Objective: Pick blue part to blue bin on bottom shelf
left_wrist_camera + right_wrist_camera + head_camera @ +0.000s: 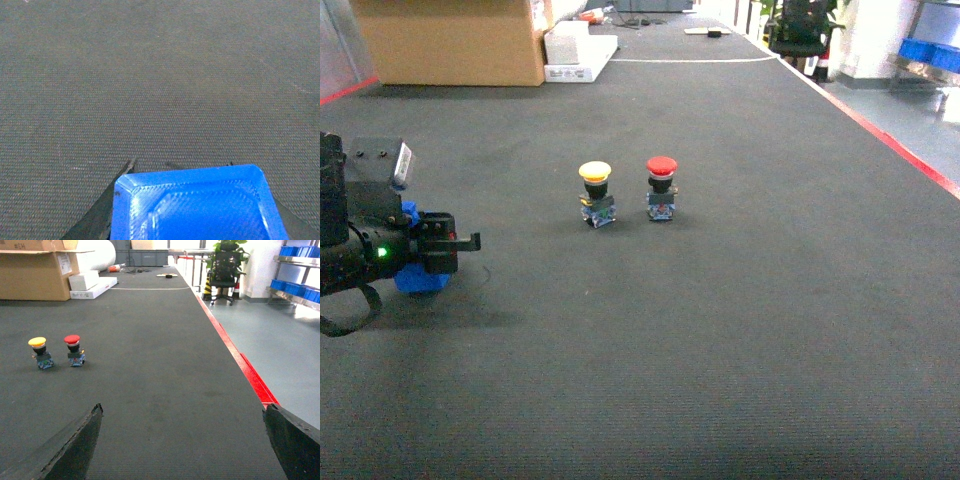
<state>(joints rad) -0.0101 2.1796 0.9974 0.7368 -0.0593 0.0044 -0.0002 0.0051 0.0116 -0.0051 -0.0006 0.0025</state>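
The blue part [195,205] fills the bottom of the left wrist view, a boxy blue block with a recessed face. My left gripper [181,164] is shut on it, and a dark finger [107,205] lies along its left side. In the head view the blue part [420,277] shows under my left gripper [445,243] at the far left, just above the dark belt. My right gripper [182,407] stands open over bare belt with nothing between its fingers. Blue crates [296,251] sit on a steel rack far to the right; I cannot tell which is the blue bin.
A yellow pushbutton [595,193] and a red pushbutton [661,187] stand side by side mid-belt. A red edge strip [250,375] runs along the belt's right side. Cardboard boxes [450,40] and a white box [578,50] lie at the far end.
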